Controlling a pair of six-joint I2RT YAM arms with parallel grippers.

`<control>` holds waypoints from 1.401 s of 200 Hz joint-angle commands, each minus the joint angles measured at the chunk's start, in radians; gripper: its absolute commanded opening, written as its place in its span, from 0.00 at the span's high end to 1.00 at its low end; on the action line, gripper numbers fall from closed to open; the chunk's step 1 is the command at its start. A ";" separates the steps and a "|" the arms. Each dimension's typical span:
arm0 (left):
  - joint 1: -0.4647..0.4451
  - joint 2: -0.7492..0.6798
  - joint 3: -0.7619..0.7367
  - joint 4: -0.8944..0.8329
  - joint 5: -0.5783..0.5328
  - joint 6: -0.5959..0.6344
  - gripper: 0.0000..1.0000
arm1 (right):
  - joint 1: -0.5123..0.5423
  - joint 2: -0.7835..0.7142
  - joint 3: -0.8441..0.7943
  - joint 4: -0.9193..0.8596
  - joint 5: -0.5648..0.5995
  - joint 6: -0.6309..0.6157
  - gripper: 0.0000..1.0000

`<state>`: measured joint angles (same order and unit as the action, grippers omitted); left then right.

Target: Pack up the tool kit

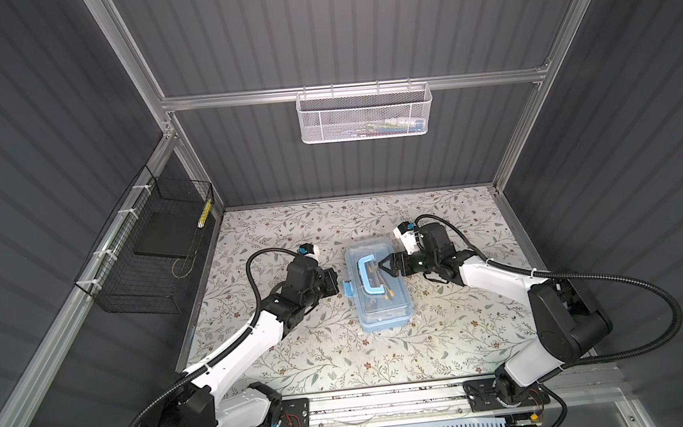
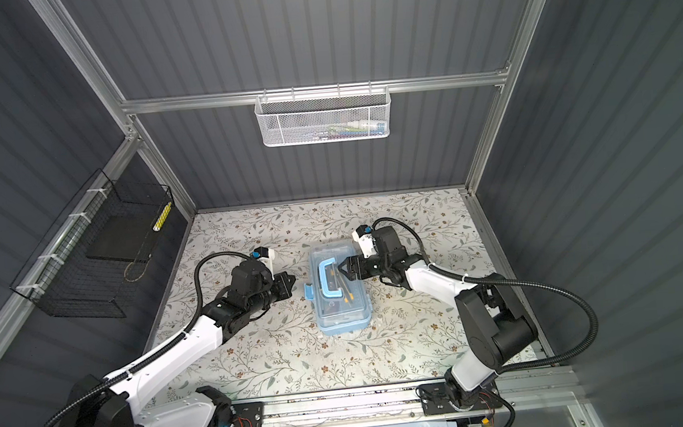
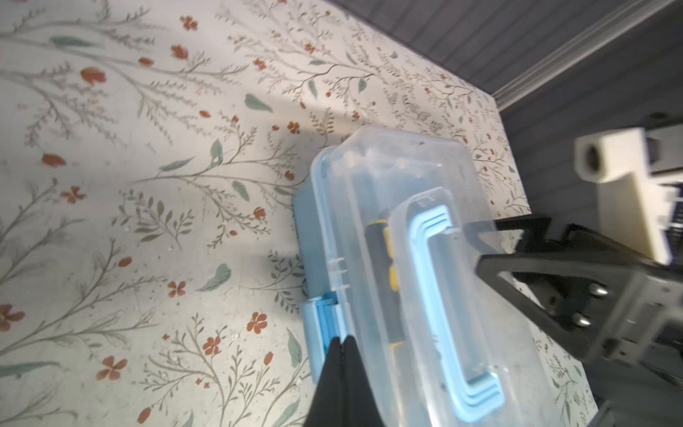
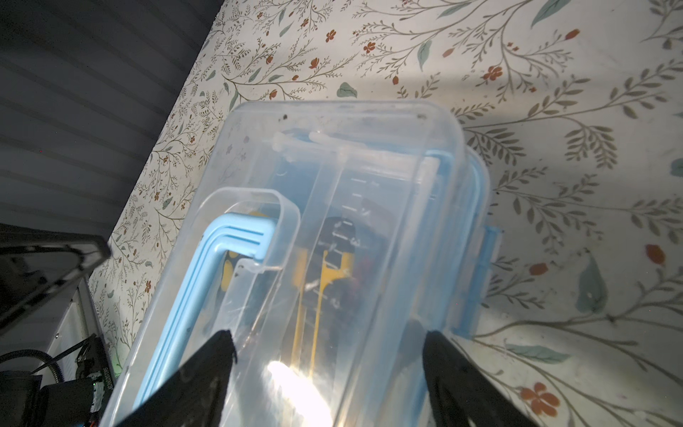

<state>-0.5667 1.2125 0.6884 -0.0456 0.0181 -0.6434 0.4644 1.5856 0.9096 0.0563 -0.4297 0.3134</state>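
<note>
2 claws flank the tool kit (image 1: 379, 287): left claw (image 3: 342, 345) clenched empty beside the latch (image 3: 319, 314), right claw (image 1: 383, 264) spread over the lid. A poke could skid it across the worktop (image 1: 343, 360), latch unfastened.

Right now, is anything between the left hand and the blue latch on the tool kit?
Nothing visible. The shut left hand sits right at the blue latch on the side of the light-blue plastic tool kit with clear lid, only bare floral tabletop around.
</note>
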 commanded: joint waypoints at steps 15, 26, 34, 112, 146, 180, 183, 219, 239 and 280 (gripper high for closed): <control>0.012 0.048 -0.047 0.001 0.003 -0.010 1.00 | 0.010 0.022 -0.040 -0.127 0.015 -0.024 0.19; 0.013 0.053 -0.056 0.019 0.005 -0.012 1.00 | 0.010 0.022 -0.040 -0.127 0.014 -0.023 0.19; 0.014 0.059 -0.061 0.038 0.011 -0.013 1.00 | 0.010 0.022 -0.041 -0.127 0.016 -0.022 0.19; 0.014 0.168 -0.035 0.110 0.099 0.004 1.00 | 0.010 0.019 -0.046 -0.120 0.015 -0.013 0.19; 0.014 0.161 -0.025 0.130 0.107 0.004 1.00 | 0.010 0.025 -0.043 -0.117 0.012 -0.012 0.19; 0.014 0.198 -0.023 0.181 0.156 -0.008 1.00 | 0.009 0.023 -0.046 -0.116 0.012 -0.010 0.19; 0.014 0.201 -0.024 0.187 0.161 -0.012 1.00 | 0.008 0.024 -0.046 -0.115 0.012 -0.010 0.19; 0.014 0.204 -0.024 0.235 0.193 -0.026 1.00 | 0.009 0.018 -0.051 -0.117 0.014 -0.013 0.19; 0.012 0.186 -0.025 0.254 0.197 -0.030 1.00 | 0.008 0.022 -0.052 -0.114 0.014 -0.011 0.19; 0.006 0.168 -0.028 0.279 0.206 -0.046 1.00 | 0.008 0.028 -0.052 -0.105 0.005 -0.007 0.19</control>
<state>-0.5556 1.4067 0.6403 0.1860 0.1936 -0.6697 0.4644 1.5818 0.9031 0.0624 -0.4313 0.3153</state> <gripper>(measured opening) 0.047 0.812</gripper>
